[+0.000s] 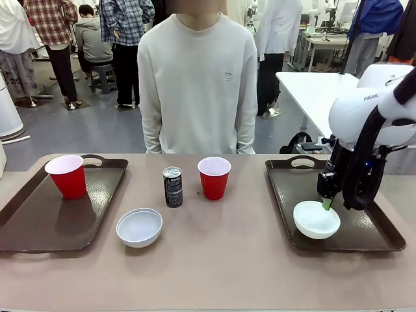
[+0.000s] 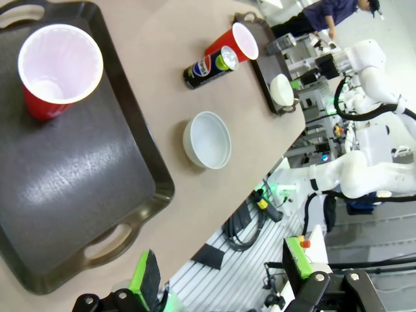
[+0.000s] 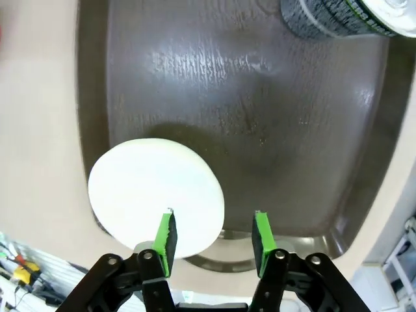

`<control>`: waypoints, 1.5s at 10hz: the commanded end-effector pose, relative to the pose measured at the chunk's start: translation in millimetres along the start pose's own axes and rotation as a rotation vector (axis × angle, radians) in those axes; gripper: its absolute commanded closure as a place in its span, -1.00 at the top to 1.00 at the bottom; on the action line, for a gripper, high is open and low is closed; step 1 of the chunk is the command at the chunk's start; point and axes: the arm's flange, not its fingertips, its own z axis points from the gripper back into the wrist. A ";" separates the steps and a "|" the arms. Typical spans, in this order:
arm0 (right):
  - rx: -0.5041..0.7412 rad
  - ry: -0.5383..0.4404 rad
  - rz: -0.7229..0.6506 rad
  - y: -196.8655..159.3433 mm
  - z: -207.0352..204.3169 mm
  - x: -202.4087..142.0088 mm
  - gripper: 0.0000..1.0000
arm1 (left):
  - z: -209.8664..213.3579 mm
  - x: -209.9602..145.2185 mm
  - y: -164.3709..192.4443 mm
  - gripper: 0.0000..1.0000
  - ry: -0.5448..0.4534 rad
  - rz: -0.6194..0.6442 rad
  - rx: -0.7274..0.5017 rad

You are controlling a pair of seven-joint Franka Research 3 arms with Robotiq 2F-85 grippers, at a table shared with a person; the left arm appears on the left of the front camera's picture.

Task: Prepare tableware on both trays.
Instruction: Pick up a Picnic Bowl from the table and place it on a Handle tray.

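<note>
Closest to me, a white bowl (image 1: pixel 139 227) sits empty on the bare table (image 1: pixel 221 279), between the two trays and in neither, so it looks like it's waiting its turn. Behind it a black can (image 1: pixel 172 186) and a red cup (image 1: pixel 214 177) stand upright near each other mid-table, in front of the person (image 1: pixel 198 84) at the far side. The left tray (image 1: pixel 39 224) holds just a second red cup (image 1: pixel 67 175) toward its far end, white inside with nothing in it. On the right tray (image 1: pixel 286 188) the other bowl (image 3: pixel 153 192) rests flat near the rim, also empty, and a second can (image 3: pixel 331 16) stands apart from it on the same tray. The right gripper (image 3: pixel 213 224) hangs just above that bowl with its jaws apart, straddling the rim and gripping nothing. My guess is the bowl is where it belongs. The left gripper (image 2: pixel 220 257) is spread wide and empty, held high, looking down on the left tray. I'd say that tray needs the loose bowl and can next.
</note>
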 end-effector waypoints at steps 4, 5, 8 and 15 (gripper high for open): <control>0.210 -0.044 0.088 0.3 83.9 -41.1 0.93 | 1.6 -1.0 1.2 1.00 -0.003 -0.015 -0.010; 0.174 -0.043 0.070 0.2 94.3 -49.2 1.00 | 1.6 -1.0 1.2 1.00 -0.003 -0.015 -0.010; 0.147 -0.048 0.076 7.9 74.4 -37.2 1.00 | 1.6 -1.0 1.2 1.00 -0.003 -0.015 -0.010; 0.147 -0.048 0.076 7.9 74.4 -37.2 1.00 | 1.6 -1.0 1.2 1.00 -0.003 -0.015 -0.010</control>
